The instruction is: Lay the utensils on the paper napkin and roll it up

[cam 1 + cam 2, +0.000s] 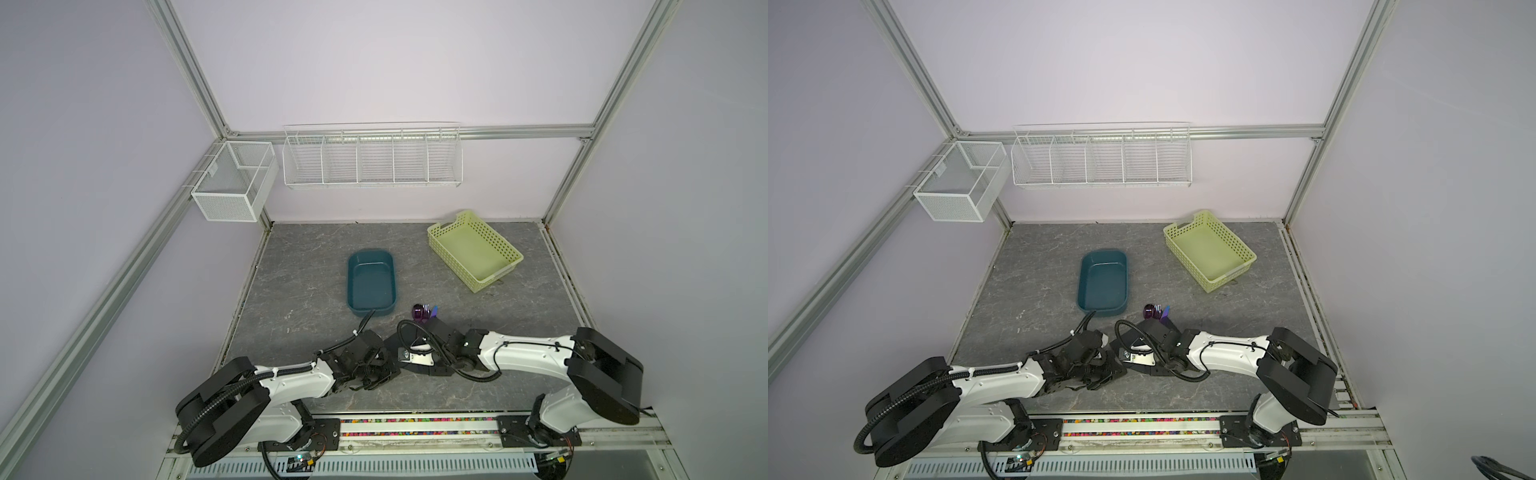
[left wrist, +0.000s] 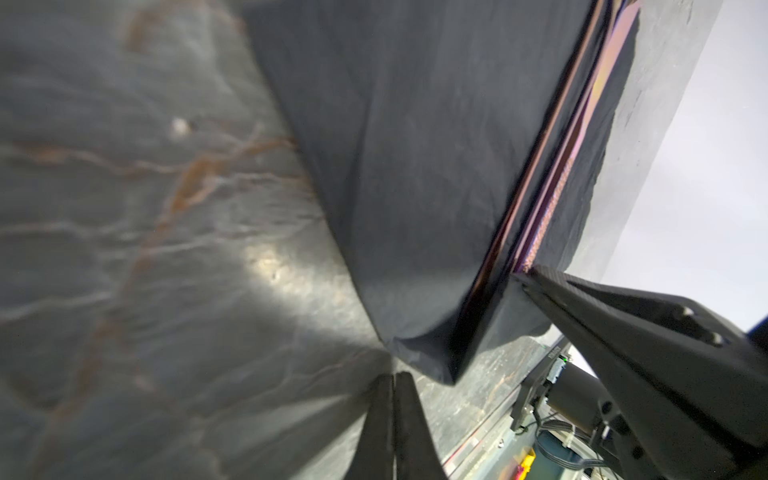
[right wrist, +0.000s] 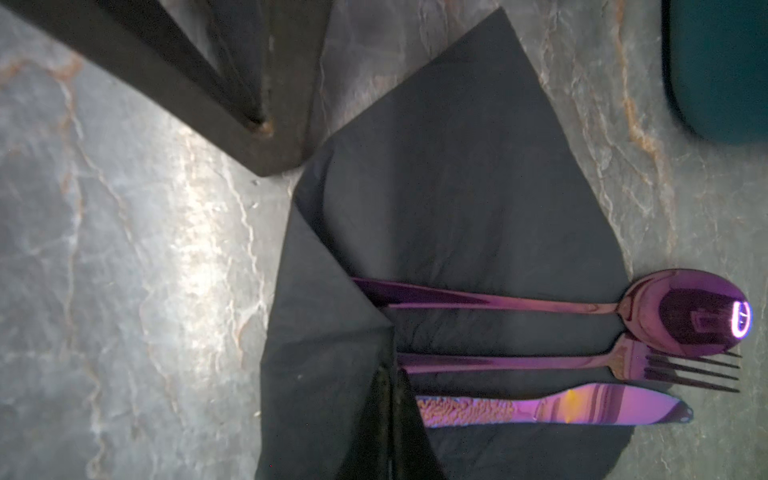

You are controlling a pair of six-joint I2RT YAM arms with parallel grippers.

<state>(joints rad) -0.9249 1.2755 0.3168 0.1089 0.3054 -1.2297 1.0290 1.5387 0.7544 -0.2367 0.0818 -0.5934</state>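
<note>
The utensils are all on the napkin already. Spoon, fork and knife lie side by side with their handles on the black sheet, and the heads poke past its edge toward the teal tub. One corner is folded over the handle ends. The bundle sits on the table right between the two arms.

The right fingers are pinched together right at that folded flap. The left fingers are pressed together too, holding nothing, with the tips down at the table just beside the napkin's near corner.

My take on the rolling:
- Keep the flap pinned on the handles while the free side gets tucked over.
- Roll across the handles, not along them, or the three will probably spread apart.
- It's thin paper, so get under the edge low rather than scraping, or it may crumple or tear.

Hard to see:
- From above, the arms cover nearly the whole napkin and only the purple heads show.
- I can't tell whether the right fingers actually have paper between them or just press on it.
- The left wrist view shows only part of the napkin.
- The handle ends are hidden under the flap.
</note>
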